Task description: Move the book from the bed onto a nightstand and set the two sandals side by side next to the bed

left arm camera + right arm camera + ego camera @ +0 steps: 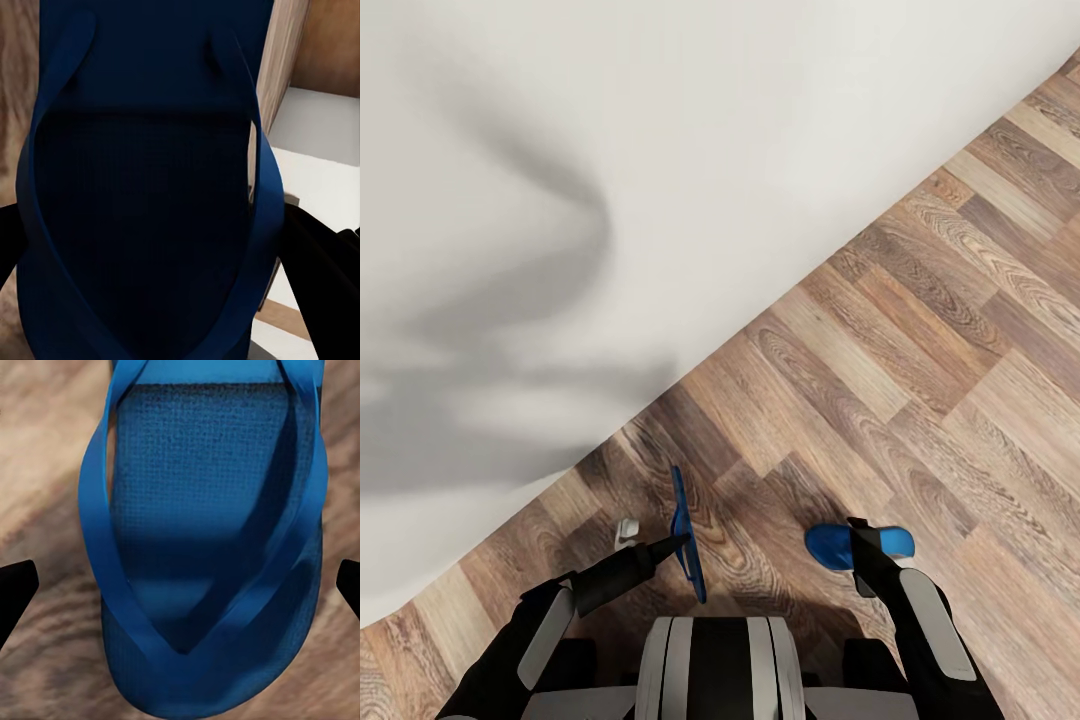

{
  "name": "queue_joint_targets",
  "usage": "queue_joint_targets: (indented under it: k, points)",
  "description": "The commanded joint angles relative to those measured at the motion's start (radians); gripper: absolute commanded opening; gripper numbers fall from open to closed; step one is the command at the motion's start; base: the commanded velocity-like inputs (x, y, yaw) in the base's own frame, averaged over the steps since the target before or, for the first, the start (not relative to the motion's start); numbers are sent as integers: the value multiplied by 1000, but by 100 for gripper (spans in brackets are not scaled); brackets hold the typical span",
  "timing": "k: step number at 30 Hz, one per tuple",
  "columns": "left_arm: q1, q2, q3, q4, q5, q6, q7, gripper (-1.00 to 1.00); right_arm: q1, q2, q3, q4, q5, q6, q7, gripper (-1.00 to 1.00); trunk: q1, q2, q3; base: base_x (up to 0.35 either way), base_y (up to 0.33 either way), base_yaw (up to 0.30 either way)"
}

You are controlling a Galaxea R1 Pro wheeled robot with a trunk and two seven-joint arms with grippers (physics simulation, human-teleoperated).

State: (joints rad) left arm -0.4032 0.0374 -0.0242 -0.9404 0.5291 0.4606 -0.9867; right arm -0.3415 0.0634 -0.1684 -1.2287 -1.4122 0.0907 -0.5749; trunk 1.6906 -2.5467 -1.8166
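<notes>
The left sandal (pixel 686 535) stands on edge, long axis running toward the bed (pixel 560 200), pinched in the left end effector (pixel 678 543) above the floor (pixel 920 380). The other sandal (pixel 840 546) lies flat, long axis crosswise (strap side up); the right end effector (pixel 857 530) is spread wide at both its sides. The bed's edge runs diagonally, with open planks on the right.
</notes>
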Motion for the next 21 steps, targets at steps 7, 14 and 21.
queue_joint_targets:
  k: [7,14,21]
  points:
    - [0,1,-3,0,9,9,0,-100,0,1,-3,-2,-2,6,-3,-100,0,0,0,0,0,0]
    - [0,1,-3,0,9,9,0,-100,0,1,-3,-1,-4,7,-3,-100,0,0,0,0,0,0]
    - [0,1,-2,0,9,9,0,-100,0,1,-3,-1,-4,6,-3,-100,0,0,0,0,0,0]
